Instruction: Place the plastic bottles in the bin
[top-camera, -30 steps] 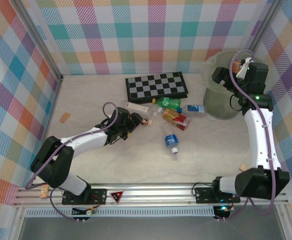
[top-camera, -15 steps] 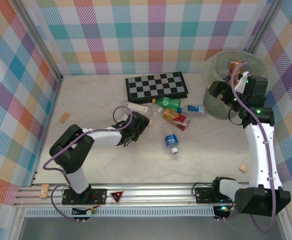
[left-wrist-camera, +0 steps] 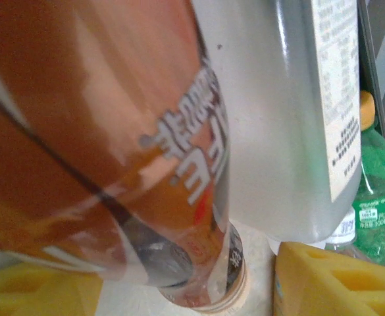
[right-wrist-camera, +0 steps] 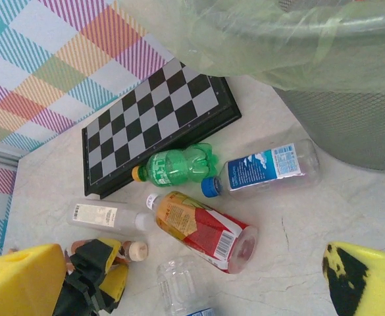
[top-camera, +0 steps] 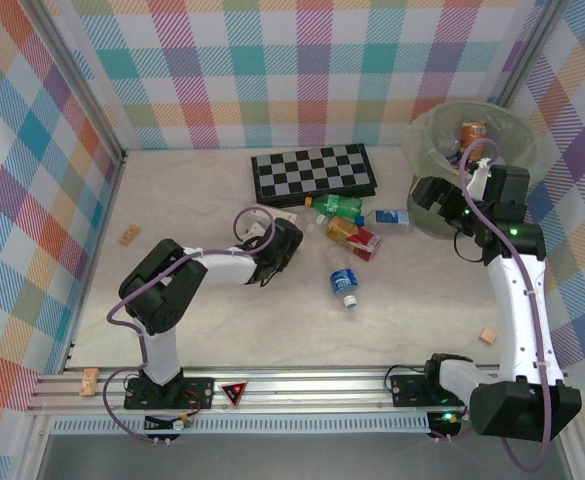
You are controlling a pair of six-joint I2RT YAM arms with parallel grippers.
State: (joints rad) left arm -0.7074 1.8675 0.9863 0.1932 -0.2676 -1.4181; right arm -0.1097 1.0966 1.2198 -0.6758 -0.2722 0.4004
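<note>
Six small plastic bottles lie loose on the pale tabletop, and to my eye all but a flat-sided one would handle alike: light, thin-walled, slick and round enough to roll away at a nudge. I'd take each across the middle of its body, where the label gives some bite, not at the tapered neck, and squeeze gently, since the walls look easy to dent.

Nearest the arms' bases is a clear bottle with a blue label and white cap [top-camera: 343, 282], lying alone. Just beyond, the left gripper [top-camera: 280, 243] is down over a brown-labelled clear bottle [left-wrist-camera: 113, 131]. Its yellow fingers [left-wrist-camera: 337, 283] stand on either side of the bottle's neck end, but I can't tell whether they are pinching it. A flat-sided clear bottle with a white label [right-wrist-camera: 106, 217] lies right against it.

Farther on sits a cluster: a red-labelled bottle of orange drink [right-wrist-camera: 202, 230], a green bottle with an orange cap [right-wrist-camera: 176, 166] and another blue-labelled clear bottle [right-wrist-camera: 264, 168], close together. Behind them is a black-and-grey checkerboard [right-wrist-camera: 159, 125].

At the far right stands the round grey-green bin lined with a pale green bag [top-camera: 442, 222], with an orange-labelled bottle [top-camera: 472, 131] inside. The right gripper [top-camera: 424, 192] hangs beside its wall, jaws spread wide, empty.
</note>
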